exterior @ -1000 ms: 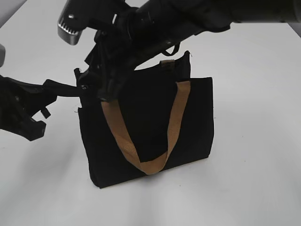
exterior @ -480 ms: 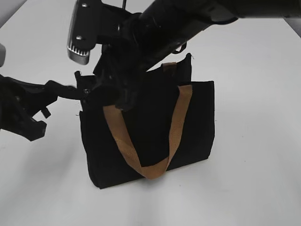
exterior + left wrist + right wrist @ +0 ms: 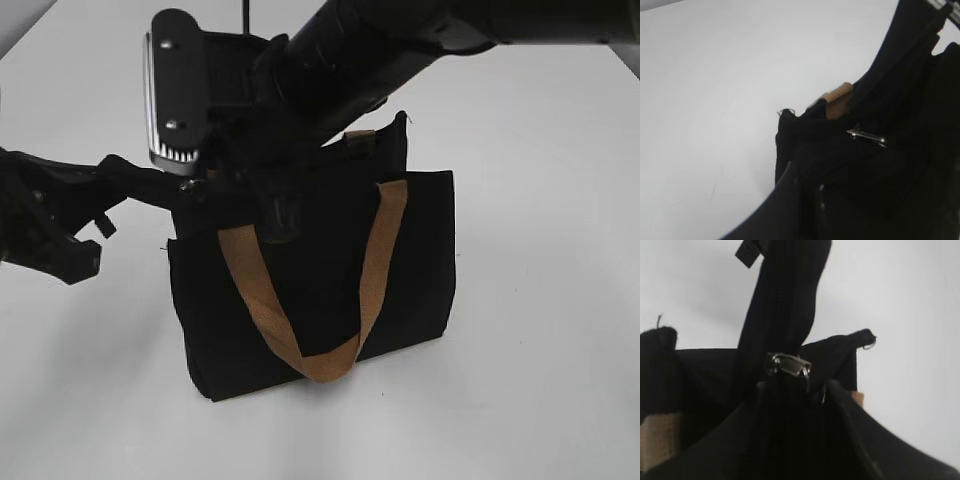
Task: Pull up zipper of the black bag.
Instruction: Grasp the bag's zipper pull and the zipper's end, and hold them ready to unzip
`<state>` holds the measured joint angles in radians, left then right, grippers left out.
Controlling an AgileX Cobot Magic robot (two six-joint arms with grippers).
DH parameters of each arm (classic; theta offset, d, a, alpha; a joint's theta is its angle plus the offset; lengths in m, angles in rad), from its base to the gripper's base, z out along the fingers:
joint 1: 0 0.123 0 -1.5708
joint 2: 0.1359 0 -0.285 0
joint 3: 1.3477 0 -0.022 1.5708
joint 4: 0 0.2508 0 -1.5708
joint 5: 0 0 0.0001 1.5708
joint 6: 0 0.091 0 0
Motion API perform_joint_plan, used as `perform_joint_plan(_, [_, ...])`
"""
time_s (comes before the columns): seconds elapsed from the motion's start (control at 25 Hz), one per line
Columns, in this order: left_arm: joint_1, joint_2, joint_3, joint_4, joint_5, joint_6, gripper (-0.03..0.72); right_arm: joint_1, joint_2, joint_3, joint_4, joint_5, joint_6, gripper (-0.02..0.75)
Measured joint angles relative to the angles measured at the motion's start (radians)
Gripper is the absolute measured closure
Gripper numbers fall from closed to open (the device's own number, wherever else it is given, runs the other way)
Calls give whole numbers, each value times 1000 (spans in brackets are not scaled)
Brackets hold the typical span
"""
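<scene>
I have the black bag (image 3: 310, 280) standing upright on the white worktop (image 3: 540, 380), roughly in the middle and a little toward the near edge, with one tan handle (image 3: 300, 310) drooping in a loop down its front face.

My left pincer (image 3: 175, 190) comes in from the left edge and has the bag's upper left corner gripped, pads closed on black fabric or the tail of the zip tape. I hold it there to anchor that end, so the top edge stays taut and the bag does not slide or tip when the other arm pulls.

My right pincer (image 3: 275, 215) reaches across from the far right corner and sits down on the top edge just beside the left one. In the right wrist view the zipper (image 3: 787, 365) shows as a small silvery slider on a black tape that rises away from the camera, and the dark fingers (image 3: 855, 440) converge right under it. I think they are about to pinch the pull tab, but the tips are so dark and close that I cannot tell whether they really have it between them.

In the left wrist view the slider (image 3: 867, 136) lies near the held corner, so I judge most of the run is not yet covered. The next pull should follow the tape toward the bag's right end, kept level so the tab does not slip free.
</scene>
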<state>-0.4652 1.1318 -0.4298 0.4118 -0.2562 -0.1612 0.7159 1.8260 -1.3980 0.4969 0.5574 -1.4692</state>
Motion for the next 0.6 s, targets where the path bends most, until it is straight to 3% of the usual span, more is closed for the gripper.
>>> perform_joint_plan(0.36, [0, 0, 1, 7, -105, -7, 690, 60, 38, 0, -4, -87, -90, 506])
perform_joint_plan(0.6, [0, 0, 1, 8, -108, -13, 690, 60, 45, 0, -4, -106, -91, 713])
